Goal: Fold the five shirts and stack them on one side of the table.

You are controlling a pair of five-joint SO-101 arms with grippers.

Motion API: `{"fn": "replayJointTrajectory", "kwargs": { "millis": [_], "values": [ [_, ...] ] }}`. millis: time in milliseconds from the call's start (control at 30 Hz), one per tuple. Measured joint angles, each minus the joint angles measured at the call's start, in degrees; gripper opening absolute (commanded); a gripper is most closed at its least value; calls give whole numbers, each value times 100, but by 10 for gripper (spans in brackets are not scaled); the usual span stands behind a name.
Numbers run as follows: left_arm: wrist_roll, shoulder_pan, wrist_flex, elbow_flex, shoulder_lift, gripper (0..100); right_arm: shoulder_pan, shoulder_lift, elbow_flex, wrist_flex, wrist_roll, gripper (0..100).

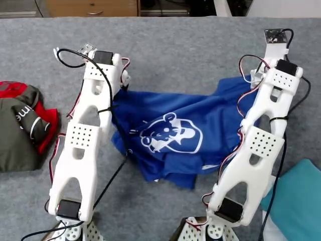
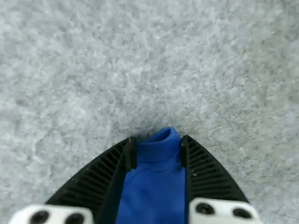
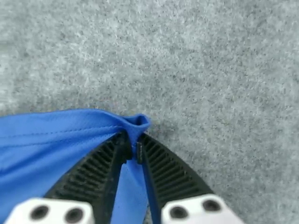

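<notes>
A grey tabletop [image 1: 190, 45] carries a rumpled blue shirt [image 1: 170, 135] between the two arms. The left pincer [image 2: 157, 150] is part open around its far edge, and the right pincer [image 3: 134, 144] is clamped on it at the other side. Folded shirts [image 1: 20, 125] sit far left.

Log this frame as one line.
blue shirt: rumpled on table | left jaws: part open around shirt corner | right jaws: shut on shirt edge | olive-red pile: beside left arm

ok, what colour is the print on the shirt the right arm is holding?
White print on the blue shirt, clearest in the high view.
</notes>
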Motion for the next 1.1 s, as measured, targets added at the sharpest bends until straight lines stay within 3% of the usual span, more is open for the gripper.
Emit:
{"fn": "replayJointTrajectory", "kwargs": {
  "millis": [133,400,600,867,1100],
  "values": [
    [0,0,-53,-35,26,16,0,0,0,0,0,5],
    [0,9,-123,-70,53,19,0,0,0,0,0,5],
    [0,9,26,-132,53,200,0,0,0,0,0,5],
    [0,-158,431,-1407,9,199,0,0,0,0,0,5],
    [0,-149,-105,-1301,-62,199,0,0,0,0,0,5]
  ]
}}
